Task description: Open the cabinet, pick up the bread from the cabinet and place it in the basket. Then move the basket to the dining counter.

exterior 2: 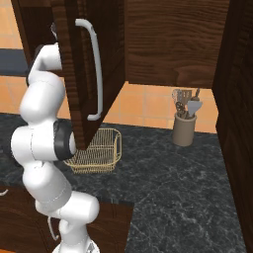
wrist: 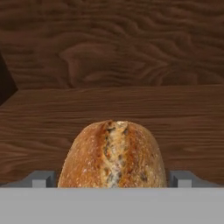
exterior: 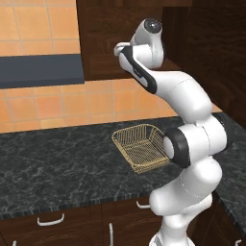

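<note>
Bread (wrist: 113, 154) between open gripper (wrist: 112, 178) fingertips

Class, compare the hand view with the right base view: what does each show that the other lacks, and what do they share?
Hand view alone: the bread, a crusty brown roll lying on a wooden shelf, with the open gripper straddling it, one fingertip on each side.

Right base view alone: the basket on the black counter, the opened cabinet door with its silver handle, and a utensil crock by the wall.

Shared: the dark wood grain of the cabinet.
</note>
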